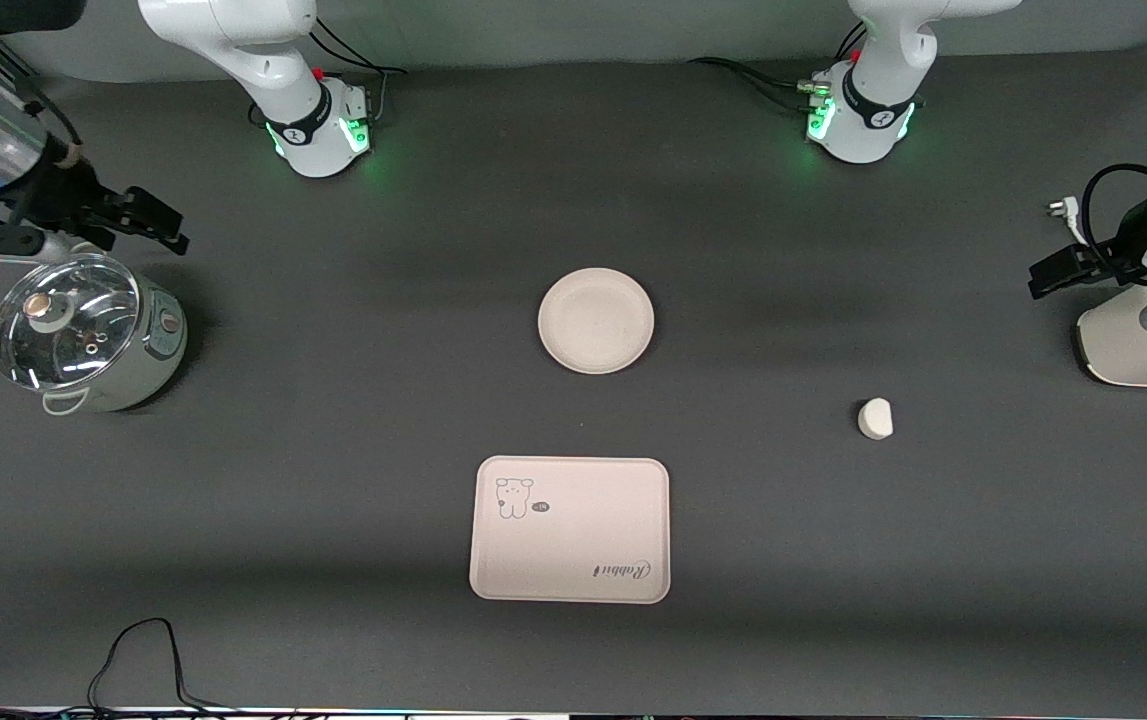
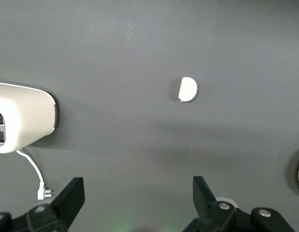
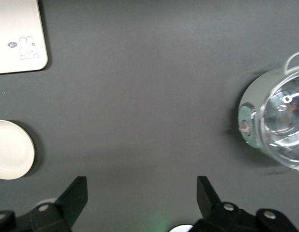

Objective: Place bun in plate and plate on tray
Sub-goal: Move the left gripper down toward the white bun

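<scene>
Looking at my feeds, the dark counter point(image 1: 333, 450) fills everything, with both arms up at their ends, moving.

Biggest item on it is the pot with a glass lid point(image 1: 83, 335), sitting just under the right end effector point(image 3: 142, 198) at that arm's end of the counter. That one's fingers are spread wide with nothing between them.

Next is the tray point(image 1: 571, 530), bare, well apart from both end effectors and closest to the front camera. The plate point(image 1: 596, 320) sits farther from the front camera than the tray, not touching it, also bare. My right wrist cam catches both at its edge.

At the left arm's end there's a white toaster point(image 1: 1138, 345), right below the left end effector point(image 2: 139, 200), which is also spread wide and holding nothing.

Smallest is the bun point(image 1: 875, 418), lying alone on the counter out ahead of the left end effector, between the toaster and the plate.
</scene>
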`<state>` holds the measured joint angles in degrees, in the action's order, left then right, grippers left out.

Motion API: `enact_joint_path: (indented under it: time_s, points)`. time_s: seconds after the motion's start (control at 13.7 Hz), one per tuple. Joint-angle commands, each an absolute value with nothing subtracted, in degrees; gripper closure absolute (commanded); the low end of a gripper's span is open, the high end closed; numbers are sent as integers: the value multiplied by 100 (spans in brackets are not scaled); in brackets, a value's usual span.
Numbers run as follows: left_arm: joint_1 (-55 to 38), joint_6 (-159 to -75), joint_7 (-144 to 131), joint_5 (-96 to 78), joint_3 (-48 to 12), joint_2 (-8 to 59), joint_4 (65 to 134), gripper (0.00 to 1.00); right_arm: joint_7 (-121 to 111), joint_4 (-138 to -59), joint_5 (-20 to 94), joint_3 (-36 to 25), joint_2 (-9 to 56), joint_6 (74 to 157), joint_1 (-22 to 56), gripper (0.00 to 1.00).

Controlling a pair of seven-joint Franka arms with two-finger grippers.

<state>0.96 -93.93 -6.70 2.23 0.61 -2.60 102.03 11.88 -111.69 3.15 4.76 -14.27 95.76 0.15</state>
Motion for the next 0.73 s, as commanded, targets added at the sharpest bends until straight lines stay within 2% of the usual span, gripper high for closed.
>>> enact_joint_path:
  time_s: [0.0, 0.15, 0.66]
  points:
    - [53, -9360, -624, 255, 123, 122, 10089, 0, 1503, -11424, 422, 842, -1257, 10087, 79, 0]
    - [44, -9684, -624, 255, 123, 578, 10177, 0, 1547, -11601, 501, 949, -1231, 10440, 79, 0]
    - [-193, -11370, -861, 255, 97, 1922, 10626, 0, 1573, -11610, 510, 1125, -906, 10652, 70, 0]
